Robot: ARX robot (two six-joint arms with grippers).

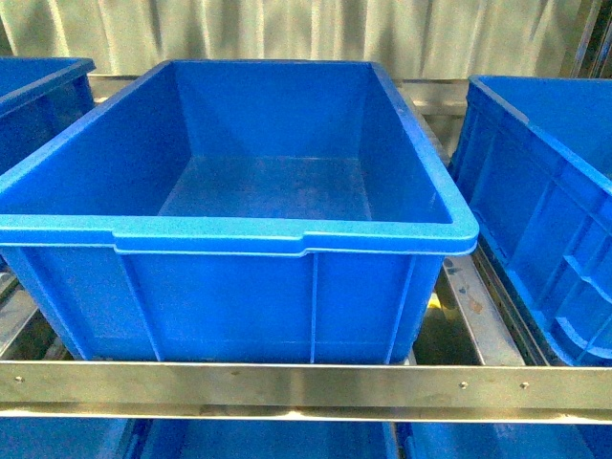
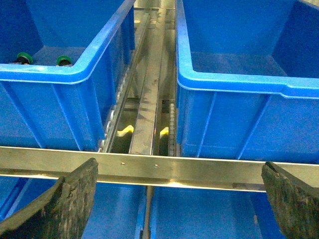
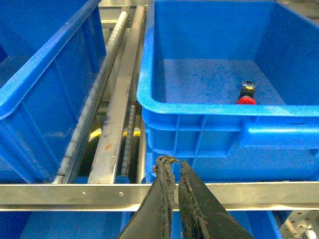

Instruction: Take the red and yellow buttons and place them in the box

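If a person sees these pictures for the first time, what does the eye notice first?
The big empty blue box fills the middle of the front view, between two other blue bins. In the right wrist view, a red button lies alone in the right bin. In the left wrist view, two green-capped switches sit in the left bin.

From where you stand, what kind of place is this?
Probably a warehouse or factory sorting station: big blue bins sit on a metal roller rack, and the right-hand bin holds a red button.
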